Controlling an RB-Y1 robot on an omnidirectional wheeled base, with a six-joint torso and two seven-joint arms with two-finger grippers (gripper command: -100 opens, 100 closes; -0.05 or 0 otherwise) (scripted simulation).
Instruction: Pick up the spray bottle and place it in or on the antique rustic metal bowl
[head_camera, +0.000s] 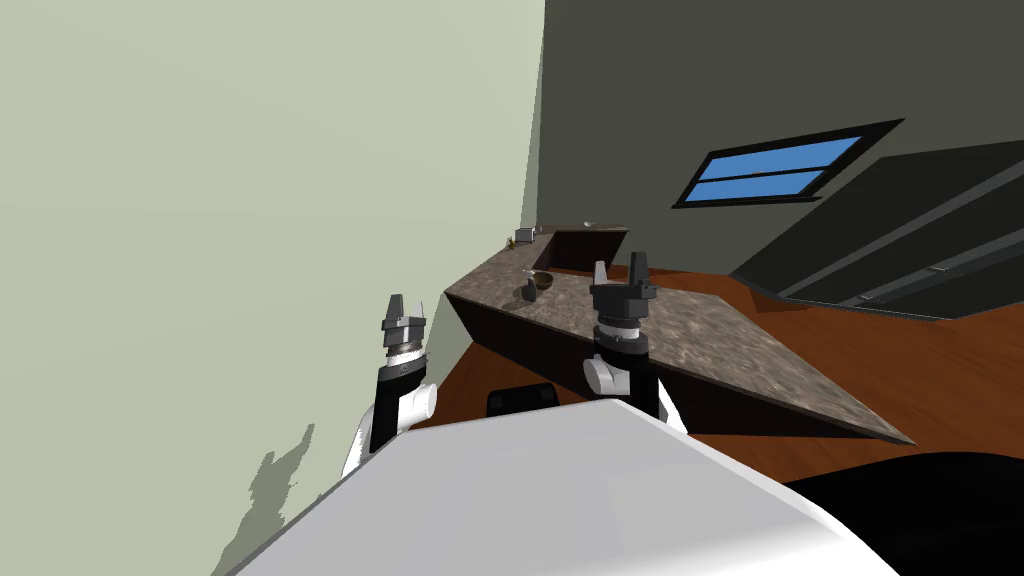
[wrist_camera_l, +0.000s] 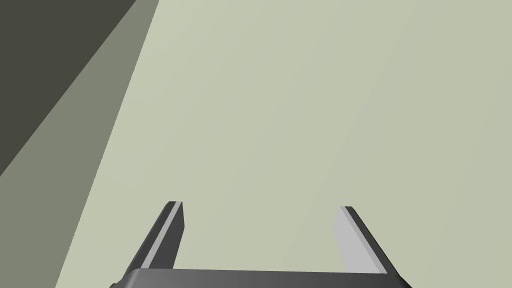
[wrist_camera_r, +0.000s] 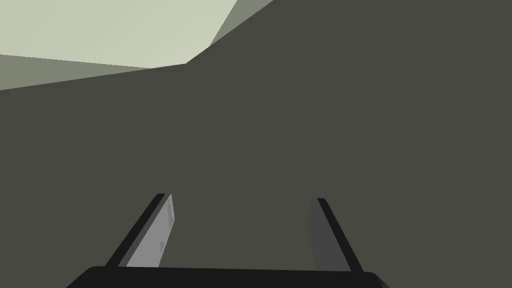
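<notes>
Bottle (head_camera: 528, 291) stands on the counter (head_camera: 700, 350), centre frame, just beside the bowl (head_camera: 545, 280). Left gripper (head_camera: 406, 303), lower left, and right gripper (head_camera: 619, 262), right of the bottle: both wide, empty.

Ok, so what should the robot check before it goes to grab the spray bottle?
1. Is the left pincer open and empty? Ok.
2. Is the right pincer open and empty? Ok.
3. Is the spray bottle in sight on the counter? Ok.
4. Is the bowl in sight, close beside the spray bottle? Ok.
5. Is a pincer near enough to grab? Not ok. Both are held up, well short of the spray bottle.
6. Is the spray bottle touching the bowl? Cannot tell, they look too small.
</notes>
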